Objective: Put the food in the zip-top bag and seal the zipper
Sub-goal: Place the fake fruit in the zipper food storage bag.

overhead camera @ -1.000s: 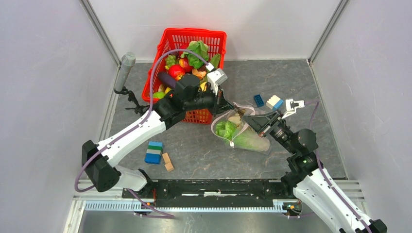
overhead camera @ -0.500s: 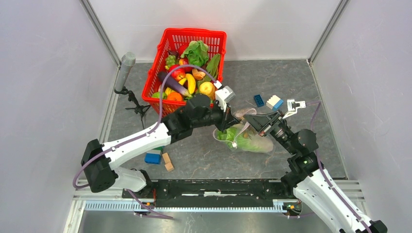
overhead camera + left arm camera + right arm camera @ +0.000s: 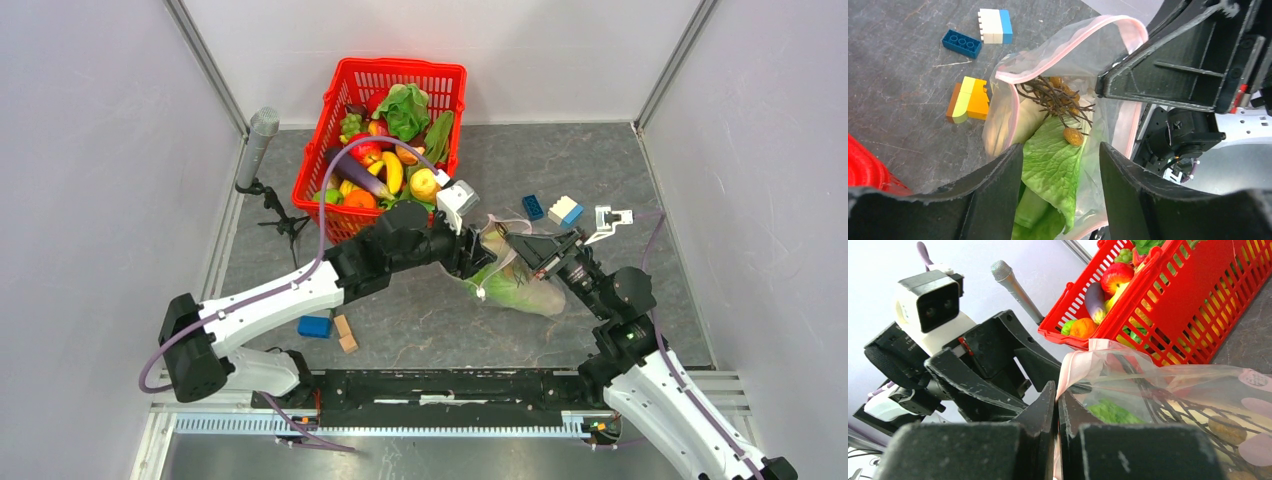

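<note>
Clear, dotted zip-top bag lay mid-tabletop, leafy greens inside, right gripper pinching its pink zipper; left gripper, fingers spread, hung over the mouth; red basket stood toward the far edge.

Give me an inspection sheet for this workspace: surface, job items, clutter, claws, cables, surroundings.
Surface: grey stone-look table.
Job's things: zip-top bag open, leafy greens inside; more produce in the red basket.
Clutter: building blocks beside the bag and near the left arm.
Claws: left claw open over the bag mouth; right claw shut on the bag's pink edge.
Cables: purple cable loops over the basket.
Surroundings: microphone by the left wall; plain walls.
</note>
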Tool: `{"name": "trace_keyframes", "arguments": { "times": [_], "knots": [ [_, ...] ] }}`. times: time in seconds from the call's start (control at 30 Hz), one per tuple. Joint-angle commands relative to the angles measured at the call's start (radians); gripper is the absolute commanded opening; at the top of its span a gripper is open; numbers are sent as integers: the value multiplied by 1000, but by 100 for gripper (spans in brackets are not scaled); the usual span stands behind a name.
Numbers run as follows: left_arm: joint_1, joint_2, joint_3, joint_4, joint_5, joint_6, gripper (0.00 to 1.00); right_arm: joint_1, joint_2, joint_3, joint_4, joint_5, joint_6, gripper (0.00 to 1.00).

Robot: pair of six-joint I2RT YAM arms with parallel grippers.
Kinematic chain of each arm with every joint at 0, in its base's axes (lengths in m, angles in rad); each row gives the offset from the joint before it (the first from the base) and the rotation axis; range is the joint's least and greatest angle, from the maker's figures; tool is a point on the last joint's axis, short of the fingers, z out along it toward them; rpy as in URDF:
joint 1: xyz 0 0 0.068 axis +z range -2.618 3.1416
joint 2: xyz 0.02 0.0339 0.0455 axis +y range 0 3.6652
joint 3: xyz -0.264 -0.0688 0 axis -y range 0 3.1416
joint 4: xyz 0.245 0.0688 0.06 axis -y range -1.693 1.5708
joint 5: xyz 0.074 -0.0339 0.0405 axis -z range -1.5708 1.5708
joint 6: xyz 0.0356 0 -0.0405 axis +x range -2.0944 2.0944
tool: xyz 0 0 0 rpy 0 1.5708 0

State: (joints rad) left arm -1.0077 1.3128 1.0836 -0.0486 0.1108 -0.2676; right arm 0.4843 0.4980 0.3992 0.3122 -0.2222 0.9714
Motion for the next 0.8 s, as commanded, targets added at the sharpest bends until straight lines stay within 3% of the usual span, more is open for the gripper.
{"name": "trace_keyframes", "arguments": {
  "times": [0.0,0.13,0.23,0.3,0.4,0.57,0.67,0.77],
  "knots": [
    [-3,-40,50,-38,5,58,65,4,-12,0,46,21,-5,7],
    [-3,-44,42,-37,-23,60,68,4,-19,-7,70,5,-10,7],
    [-3,-47,46,-84,-143,44,76,4,-12,14,97,-55,-50,7],
    [-3,-71,21,-93,-212,64,86,4,-3,75,-4,-59,-127,8],
    [-2,-123,-26,-73,-257,95,93,4,10,160,-158,-21,-220,8],
    [-3,-197,-85,-24,-346,132,100,3,-4,167,-185,3,-233,8],
    [1,-173,-69,-75,-381,141,99,4,-7,165,-183,-1,-230,8],
    [5,-149,-55,-122,-336,116,88,3,-9,165,-183,0,-231,8]
  ]
}}
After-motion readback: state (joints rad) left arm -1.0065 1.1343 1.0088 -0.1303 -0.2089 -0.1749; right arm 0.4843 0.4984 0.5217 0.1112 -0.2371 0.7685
